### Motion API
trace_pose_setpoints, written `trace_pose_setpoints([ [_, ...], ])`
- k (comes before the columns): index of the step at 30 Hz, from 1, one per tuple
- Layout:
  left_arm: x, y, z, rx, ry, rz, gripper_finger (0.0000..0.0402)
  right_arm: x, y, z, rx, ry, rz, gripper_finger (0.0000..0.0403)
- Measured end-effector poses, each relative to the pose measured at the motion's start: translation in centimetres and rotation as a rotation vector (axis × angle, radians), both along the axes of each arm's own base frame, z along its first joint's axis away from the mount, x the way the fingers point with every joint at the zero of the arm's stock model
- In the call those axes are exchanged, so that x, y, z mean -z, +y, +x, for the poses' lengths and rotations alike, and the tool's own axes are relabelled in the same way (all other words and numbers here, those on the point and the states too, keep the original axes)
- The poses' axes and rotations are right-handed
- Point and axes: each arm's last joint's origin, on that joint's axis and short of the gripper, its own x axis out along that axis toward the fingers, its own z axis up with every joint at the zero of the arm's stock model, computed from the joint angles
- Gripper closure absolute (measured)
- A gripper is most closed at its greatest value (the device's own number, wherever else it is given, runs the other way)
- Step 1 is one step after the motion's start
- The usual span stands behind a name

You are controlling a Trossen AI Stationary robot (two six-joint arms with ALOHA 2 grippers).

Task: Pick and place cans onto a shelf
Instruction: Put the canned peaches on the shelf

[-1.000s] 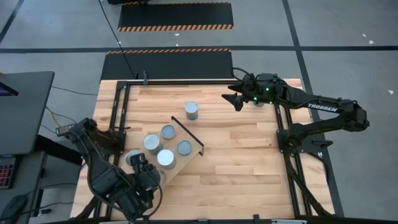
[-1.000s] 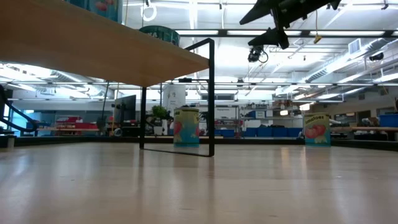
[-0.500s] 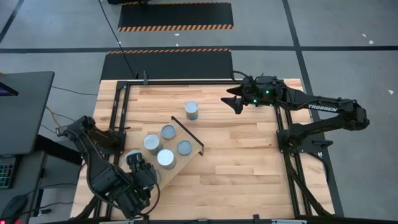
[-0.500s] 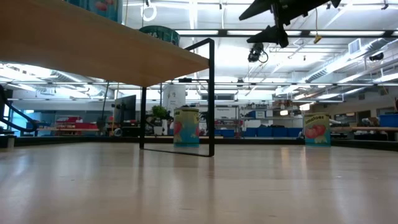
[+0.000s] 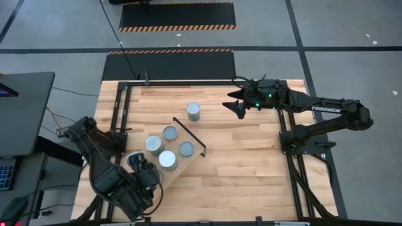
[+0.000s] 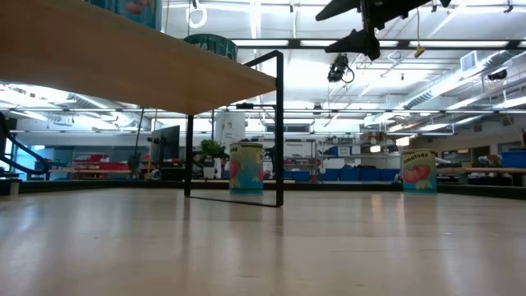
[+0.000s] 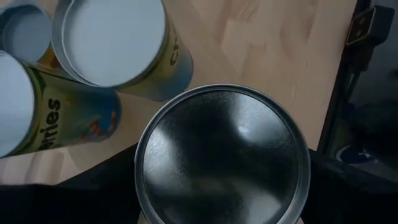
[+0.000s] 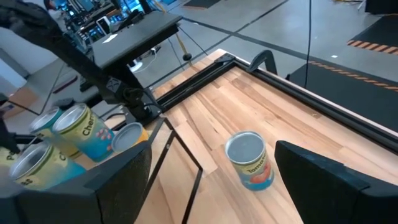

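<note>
The shelf (image 5: pixel 191 135) is a light board with a black frame, raised over the table's near left. Several cans (image 5: pixel 153 145) (image 5: pixel 167 159) (image 5: pixel 186 149) stand on it. My left gripper (image 5: pixel 141 168) is at the shelf's near-left end, shut on a can (image 7: pixel 221 155) whose silver top faces the wrist camera. Another can (image 5: pixel 193 112) stands on the tabletop, also in the right wrist view (image 8: pixel 249 158). My right gripper (image 5: pixel 234 104) hangs open and empty, high above the table's far middle, to the right of that can. My left gripper has the can between its two dark fingers (image 7: pixel 93 193), one on each side of the can's wall just below the rim (image 7: pixel 146 186). The fingers point down from above. The can stands upright; what its base rests on is hidden by the can itself.
A further can (image 6: pixel 417 171) stands on the tabletop far right in the low view; my right arm hides it from above. The shelf's black frame leg (image 6: pixel 279 123) stands on the table. Bare tabletop (image 5: pixel 245 163) lies right of the shelf. Black rails (image 5: pixel 188 81) edge the table.
My right gripper has drifted a little toward the table's near edge, staying open. My left gripper has shifted slightly over the can at the shelf's near-left end, which it now covers in the high view.
</note>
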Motion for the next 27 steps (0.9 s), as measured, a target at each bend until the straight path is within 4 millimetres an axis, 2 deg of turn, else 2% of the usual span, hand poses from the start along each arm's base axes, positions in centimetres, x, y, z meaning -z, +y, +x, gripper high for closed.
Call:
trace_pose_setpoints([
  [4, 0.0, 0.2, 0.3, -0.013, -0.026, 0.022, 0.0073, 0.0, 0.3, 0.1, -0.016, -0.001, 0.000, 0.0054],
  [10, 1.5, 0.1, 1.4, -0.014, 0.014, -0.042, 0.0077, -0.1, 0.5, 0.1, -0.029, -0.007, -0.017, 0.0055],
  [27, 1.6, 0.9, 1.6, -0.030, 0.048, -0.020, 0.0075, -0.3, 0.5, 0.2, -0.059, -0.015, -0.078, 0.0055],
])
